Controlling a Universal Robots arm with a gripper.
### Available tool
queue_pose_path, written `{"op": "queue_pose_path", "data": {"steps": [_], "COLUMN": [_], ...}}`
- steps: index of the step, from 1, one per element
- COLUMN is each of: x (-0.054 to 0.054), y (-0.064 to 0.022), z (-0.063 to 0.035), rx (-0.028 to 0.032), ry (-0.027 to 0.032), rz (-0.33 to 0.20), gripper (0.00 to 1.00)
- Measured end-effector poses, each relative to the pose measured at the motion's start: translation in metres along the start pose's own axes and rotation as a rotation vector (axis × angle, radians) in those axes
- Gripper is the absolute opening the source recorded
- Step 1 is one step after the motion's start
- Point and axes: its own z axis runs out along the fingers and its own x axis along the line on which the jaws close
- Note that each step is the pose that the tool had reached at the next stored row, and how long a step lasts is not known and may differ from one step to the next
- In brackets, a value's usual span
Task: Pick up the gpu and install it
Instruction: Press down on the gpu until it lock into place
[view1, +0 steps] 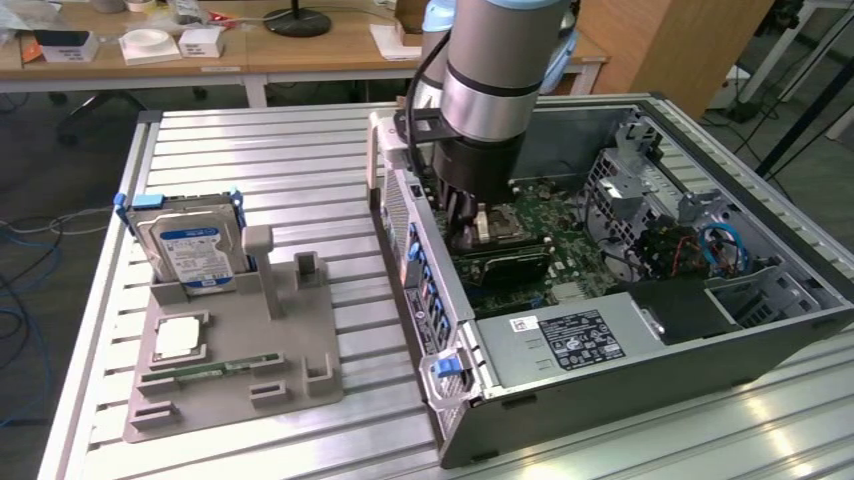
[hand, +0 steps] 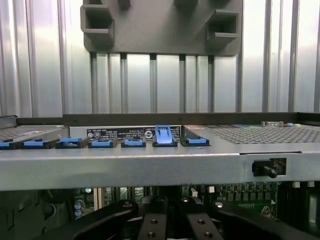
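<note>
- The gpu (view1: 505, 265) appears as a dark flat card down inside the open computer case (view1: 747, 330), on the motherboard near the case's rear wall and directly under the gripper (view1: 470, 228).
- It is likely light and stiff but fragile. I would hold it by its faces along the top edge, clear of the contact edge and bracket, and press straight down without twisting.
- The gripper's jaws are closed tight. In the wrist view the gripper (hand: 170, 222) shows dark fingers (hand: 150, 225) converging low in the case. They do not pinch the card; whether they rest on it, I cannot tell.
- The processor socket (view1: 505, 222) stands close by, leaving little room; the drive cage (view1: 627, 190) and the blue cables (view1: 721, 245) are well away.
- A row of blue latches (hand: 164, 135) lines the rear wall beside the card's bracket end.
- The case lies towards the exterior view's right edge of the slatted table (view1: 267, 160).
- Well apart, near the table's opposite edge, a grey holder (view1: 240, 395) carries a hard drive (view1: 194, 245), a processor chip (view1: 180, 338) and a memory stick (view1: 214, 366).
</note>
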Motion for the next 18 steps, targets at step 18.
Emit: {"op": "queue_pose_path", "data": {"steps": [18], "x": [0.0002], "y": [0.0067], "z": [-0.0016], "rx": [0.0002], "ry": [-0.0001], "rz": [0.000], "gripper": [0.11]}}
